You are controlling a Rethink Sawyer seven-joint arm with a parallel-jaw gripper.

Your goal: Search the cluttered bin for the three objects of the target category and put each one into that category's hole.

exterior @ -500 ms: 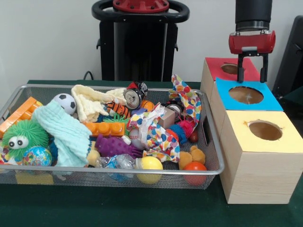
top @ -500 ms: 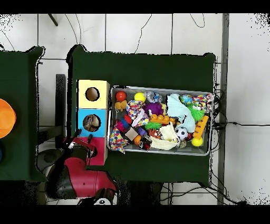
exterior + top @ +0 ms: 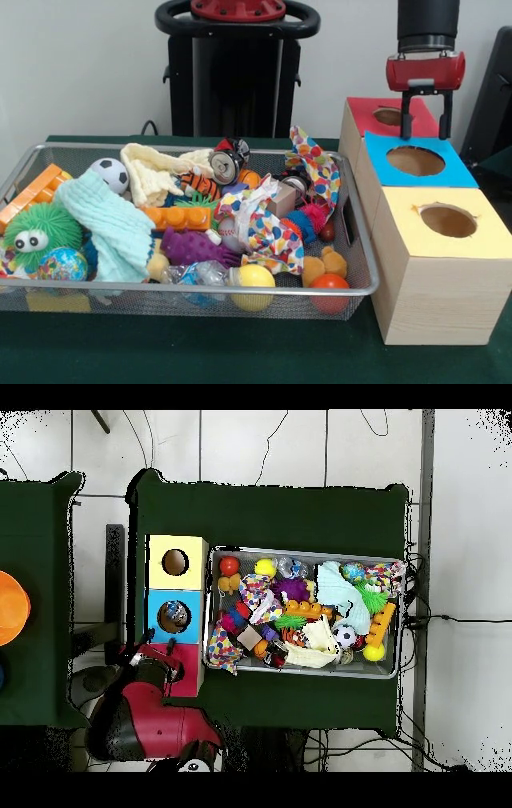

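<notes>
The wire mesh bin holds a heap of toys and cloths; it also shows in the overhead view. One crushed clear bottle with a blue label lies at the bin's front rim, seen from above at the rim. Other bottles are hidden. A crushed can with a silver top lies at the back. My gripper is open and empty, hanging over the red-topped box just behind the blue-topped box. From above, something clear and blue shows inside the blue box's hole.
A yellow-topped box with a round hole stands nearest the camera, in line with the blue and red ones, right of the bin. Cloths, balls, orange bricks and a green fuzzy toy fill the bin. An orange object sits on a neighbouring table.
</notes>
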